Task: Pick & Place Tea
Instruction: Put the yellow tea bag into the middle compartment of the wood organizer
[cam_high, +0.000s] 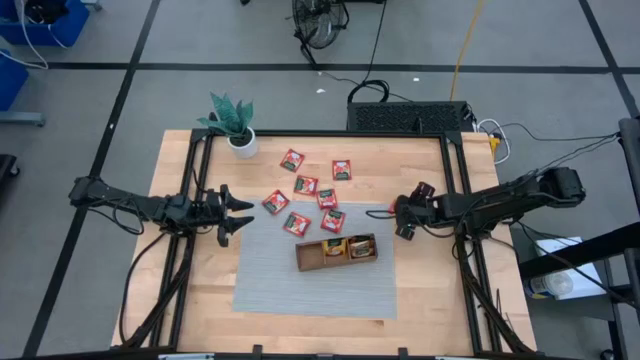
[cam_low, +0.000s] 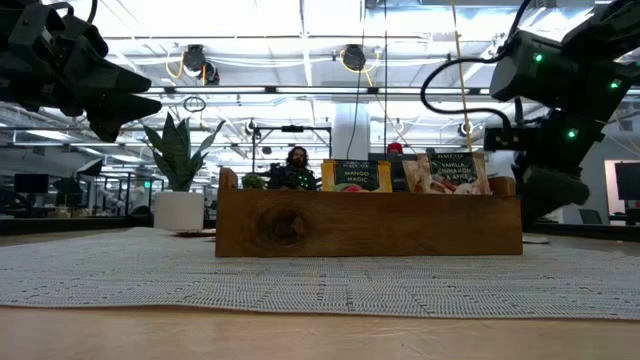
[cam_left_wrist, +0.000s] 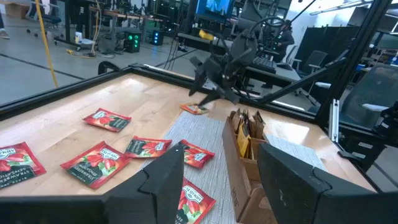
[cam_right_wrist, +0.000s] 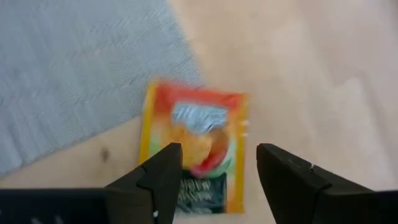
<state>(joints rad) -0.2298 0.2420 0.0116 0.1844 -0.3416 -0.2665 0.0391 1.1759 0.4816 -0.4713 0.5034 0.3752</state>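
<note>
Hovering just off the right edge of the grey mat (cam_high: 310, 265), the right gripper (cam_right_wrist: 217, 180) points down at a slant at an orange-yellow sachet (cam_right_wrist: 196, 146) lying flat on the bare wood, one corner touching the mat's edge. Its two fingers are spread, one to each side of the sachet, with nothing between them and no contact that I can see.

The left gripper (cam_high: 235, 213) hangs above the table (cam_high: 420, 300) at the mat's left edge, its fingers (cam_left_wrist: 165, 180) also spread and empty.

The wooden tray (cam_high: 335, 254) sits on the mat toward its right side. From the low view, sachets stand upright inside it: a yellow one (cam_low: 356, 176) near the middle and a paler one (cam_low: 450, 174) to its right.

Seven red sachets (cam_high: 306, 185) lie scattered flat from the far half of the table down onto the far part of the mat, left of the right gripper. The nearest of them, two red ones (cam_high: 296, 223), rest on the mat just beyond the tray.

A small potted plant (cam_high: 236, 125) stands at the far left corner of the table.
</note>
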